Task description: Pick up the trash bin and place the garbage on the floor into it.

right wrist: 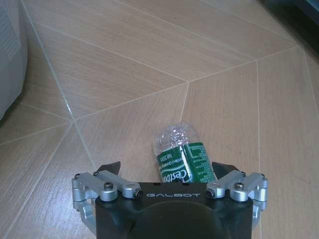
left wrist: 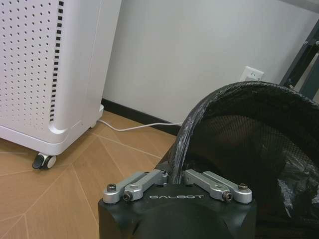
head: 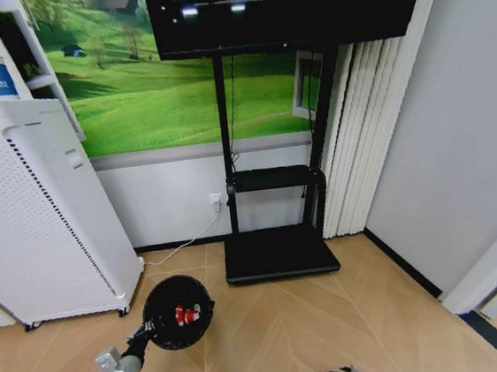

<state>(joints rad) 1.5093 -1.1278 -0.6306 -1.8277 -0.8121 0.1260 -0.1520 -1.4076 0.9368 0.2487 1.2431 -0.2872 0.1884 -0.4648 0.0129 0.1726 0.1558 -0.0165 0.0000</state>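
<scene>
Wood-plank floor (head: 290, 324) w/ a white perforated appliance (head: 30, 218) on the left and a black TV stand (head: 278, 254) against the wall.

Left hand (left wrist: 175, 177) is clamped on the rim of the trash bin (head: 178, 312), holding it off the floor just in front of the appliance. Bin has a black liner, and red-and-white bits (head: 185, 315) are already lying inside, so two pieces look done.

Right hand (right wrist: 169, 172) hangs low over the floor, jaws wide apart, gripping nothing. Clear bottle (right wrist: 180, 155) w/ green label lies on its side btwn the open fingers, not yet pinched. In the head view it sits at the bottom edge, well right of the bin.

Risks from here, as I judge it:
- Bottle is round and lying flat, so uneven finger contact could roll or squirt it away.
- Thin plastic may crush and slip in the grip.
- Coming down too far could jam the fingertips on the floor.
- Bin is held by one spot on the rim; it could tilt or swing, so the drop may miss.
</scene>
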